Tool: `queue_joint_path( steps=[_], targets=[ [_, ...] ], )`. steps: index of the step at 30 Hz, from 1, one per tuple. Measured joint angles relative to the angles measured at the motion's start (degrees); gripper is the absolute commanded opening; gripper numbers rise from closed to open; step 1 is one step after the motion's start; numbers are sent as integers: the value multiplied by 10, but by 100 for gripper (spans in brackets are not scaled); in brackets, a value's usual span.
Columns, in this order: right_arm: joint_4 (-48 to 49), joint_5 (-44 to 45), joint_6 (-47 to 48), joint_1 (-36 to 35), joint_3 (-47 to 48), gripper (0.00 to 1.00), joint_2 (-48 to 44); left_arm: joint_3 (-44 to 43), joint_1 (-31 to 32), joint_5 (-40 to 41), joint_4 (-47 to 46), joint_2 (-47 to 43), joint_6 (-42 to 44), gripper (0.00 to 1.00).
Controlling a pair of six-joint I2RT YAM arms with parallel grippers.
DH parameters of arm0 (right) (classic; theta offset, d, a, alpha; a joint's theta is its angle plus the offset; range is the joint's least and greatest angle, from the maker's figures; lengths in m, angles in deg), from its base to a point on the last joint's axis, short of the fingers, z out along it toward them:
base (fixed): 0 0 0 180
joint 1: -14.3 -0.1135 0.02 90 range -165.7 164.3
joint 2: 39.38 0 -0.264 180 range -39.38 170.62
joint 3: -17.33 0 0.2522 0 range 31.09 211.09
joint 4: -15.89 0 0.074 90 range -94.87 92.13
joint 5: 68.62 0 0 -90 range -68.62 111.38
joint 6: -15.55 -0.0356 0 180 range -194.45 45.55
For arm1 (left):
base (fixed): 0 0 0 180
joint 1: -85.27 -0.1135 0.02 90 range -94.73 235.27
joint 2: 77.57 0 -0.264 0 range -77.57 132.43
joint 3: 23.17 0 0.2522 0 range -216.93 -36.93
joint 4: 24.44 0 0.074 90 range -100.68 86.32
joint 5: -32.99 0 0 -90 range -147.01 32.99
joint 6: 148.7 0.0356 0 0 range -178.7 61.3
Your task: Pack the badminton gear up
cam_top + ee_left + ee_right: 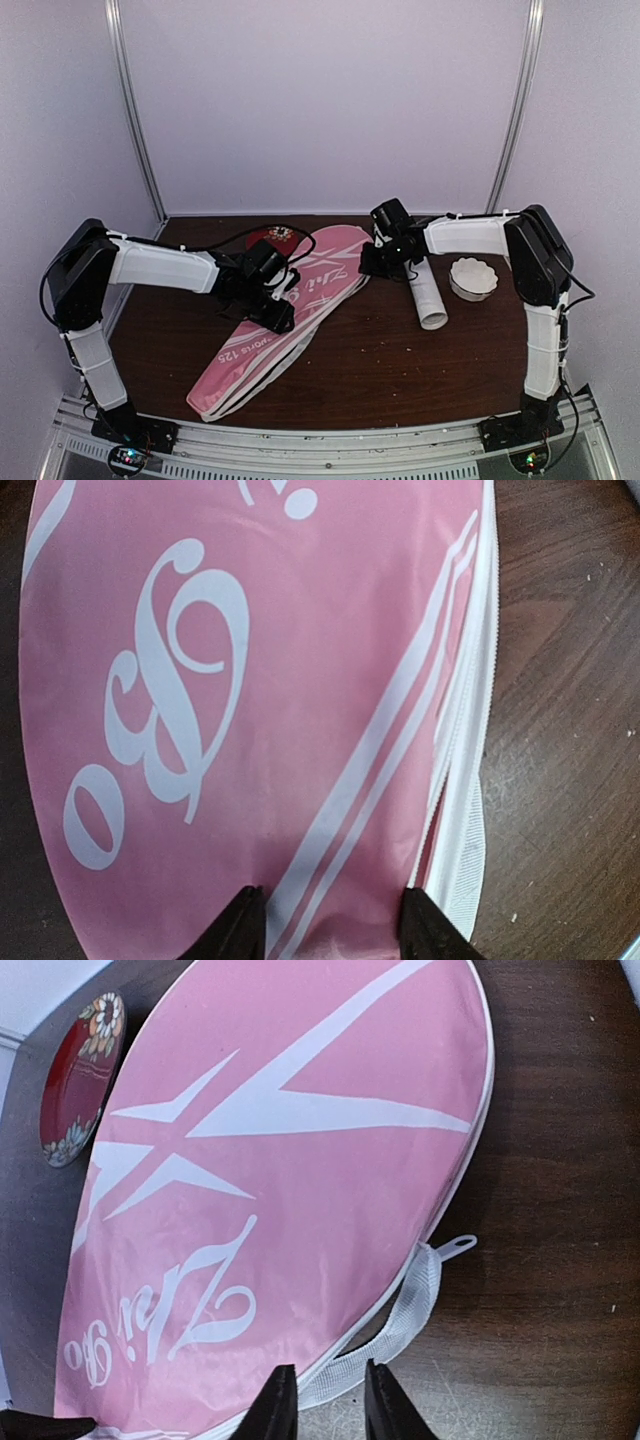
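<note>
Right claw (325, 1400) narrow astride white zipper edge (415, 1295) of pink bag (300, 1210), left claw (330, 920) wider.

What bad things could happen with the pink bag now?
The right gripper might slip off the thin white zipper strip; it sits just at the strip's edge. A tug could slide the pink bag into the red dish beside it, since the left gripper seems only to rest on top. The white tube lies close by the right arm and may roll if bumped.
</note>
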Motion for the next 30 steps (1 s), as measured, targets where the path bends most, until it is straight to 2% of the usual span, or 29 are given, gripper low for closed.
queue_joint_path(
  steps=[4, 8, 13, 18, 25, 30],
  targets=[
    [2, 3, -75, 2, -1, 20, 0, 0, 0, 0, 0, 0, 0, 48],
    [-21, 19, -133, 0, 3, 21, 2, 0, 0, -1, 0, 0, 0, 48],
    [-59, 49, -176, -9, 7, 26, 7, 0, 0, -3, -3, 0, 0, 48],
    [-75, 59, -192, -14, 11, 25, 23, 7, -1, -14, -16, 0, 0, 46],
    [-38, 53, -178, -18, -37, 24, 8, 47, -7, -25, -68, -1, 1, 30],
    [-16, 53, -171, -19, -81, 25, -17, 112, -7, -38, -118, -29, 3, 27]
  ],
)
